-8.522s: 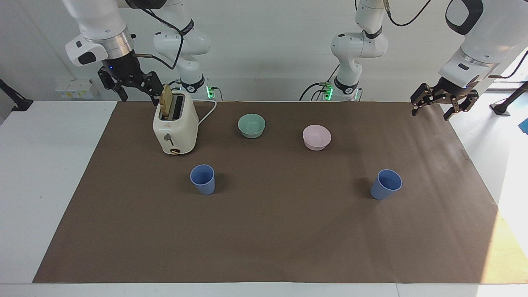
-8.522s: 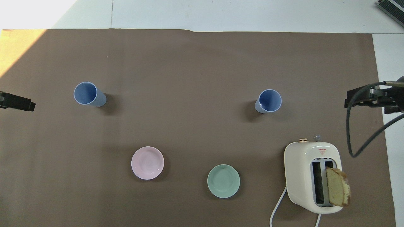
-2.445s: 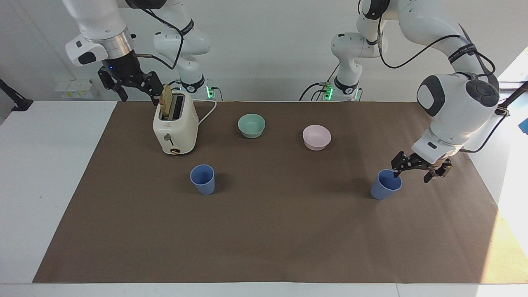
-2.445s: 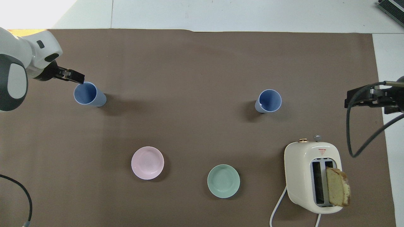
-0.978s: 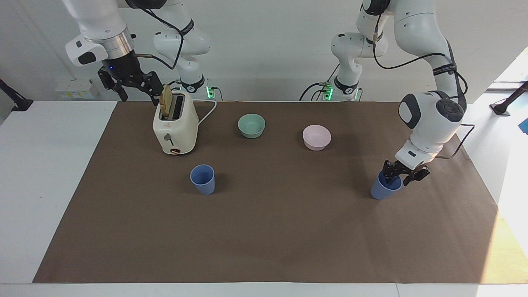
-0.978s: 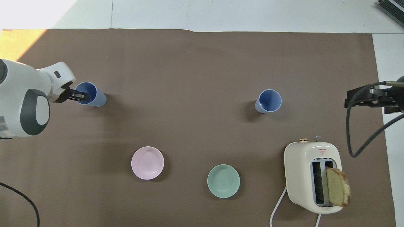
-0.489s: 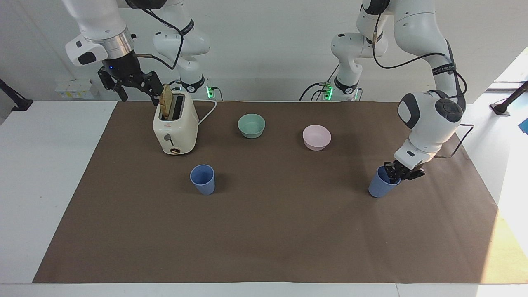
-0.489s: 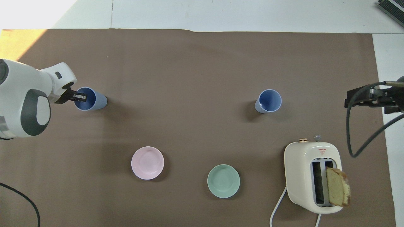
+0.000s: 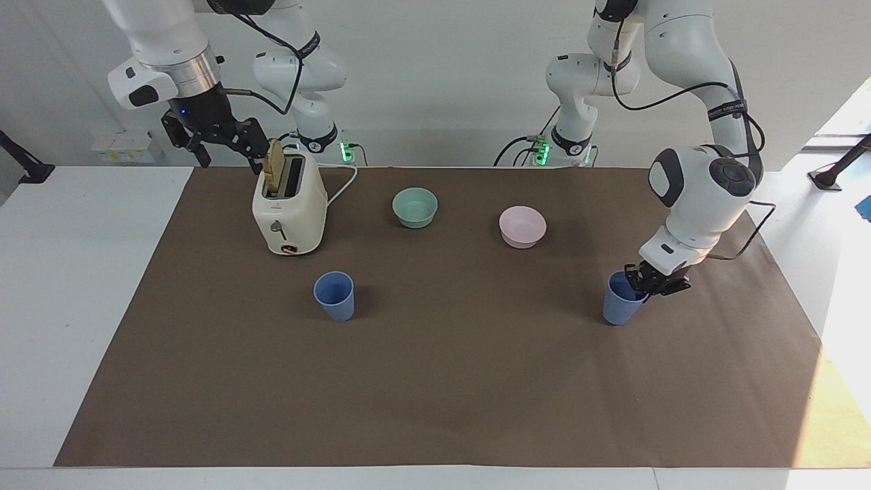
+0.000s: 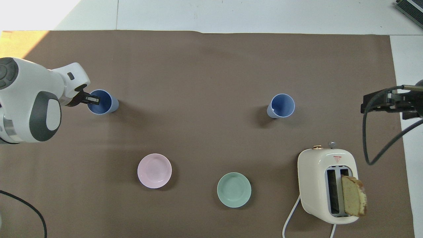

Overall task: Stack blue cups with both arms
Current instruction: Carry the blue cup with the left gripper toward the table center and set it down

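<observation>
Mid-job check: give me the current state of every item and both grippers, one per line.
Left gripper: shut on the rim of the blue cup at the left arm's end.
That blue cup: gripped, slightly tilted.
Other blue cup: upright, free, empty.
Right gripper: open, waiting high beside the toaster.
Toaster: bread slice sticking up from one slot.
Green bowl: upright, empty.
Pink bowl: upright, empty.

Open brown mat (image 9: 435, 395) along edge farthest from robots, corner to corner: free passage. Obstacles in row near robots' edge: toaster (image 9: 289, 211) with bread slice (image 9: 275, 167) sticking up, toward right arm's end; green bowl (image 9: 415, 207) and pink bowl (image 9: 522, 226) mid-edge. Mid-mat: free blue cup (image 9: 334, 295), upright; wide gap between it and cup at left arm's end (image 9: 620, 303), which left arm (image 9: 701, 197) overhangs.
</observation>
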